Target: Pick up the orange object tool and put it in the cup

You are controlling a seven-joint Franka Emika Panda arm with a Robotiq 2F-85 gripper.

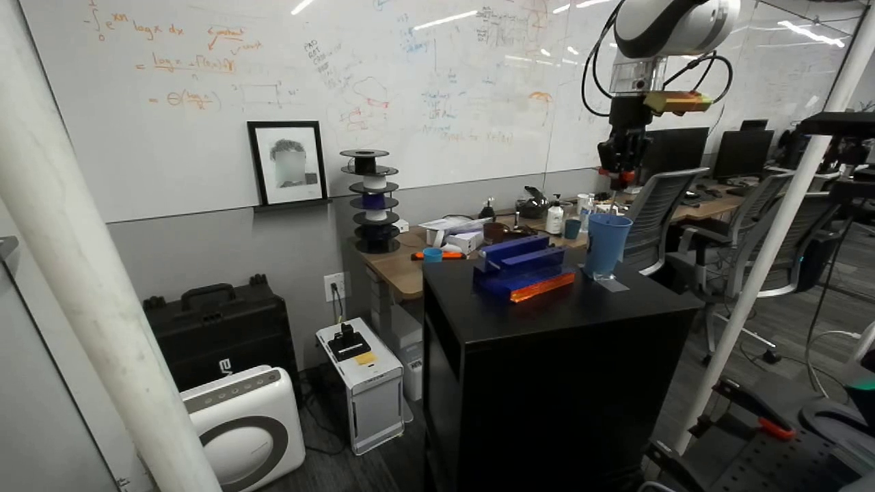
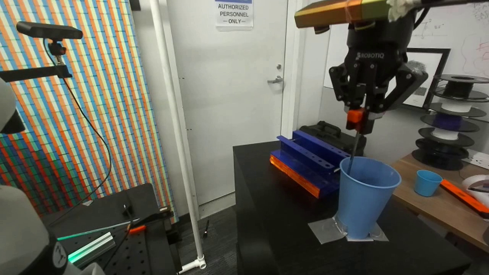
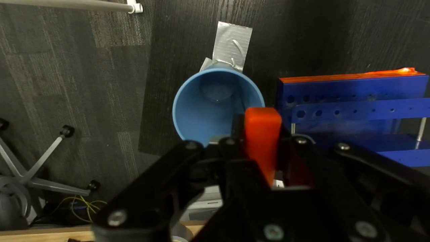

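Observation:
My gripper (image 2: 359, 120) is shut on the orange handle of the tool (image 2: 355, 115), also seen in the wrist view (image 3: 263, 134) and in an exterior view (image 1: 621, 179). A thin metal shaft points down from the handle, slightly tilted. The light-blue cup (image 2: 366, 202) stands upright directly below, taped to the black cabinet top (image 2: 275, 214). In an exterior view the shaft's lower end passes behind the cup's near rim and appears inside its mouth, near one side. The wrist view shows the cup's (image 3: 208, 107) open mouth, with the handle overlapping its edge.
The dark-blue box (image 2: 305, 164) with an orange edge lies on the cabinet beside the cup. Grey tape (image 2: 324, 230) spreads from the cup's base. A wooden desk (image 2: 410, 168) with a small blue cup (image 2: 427, 183) and stacked spools (image 2: 447, 118) stands behind. A white pole (image 2: 174, 103) rises nearby.

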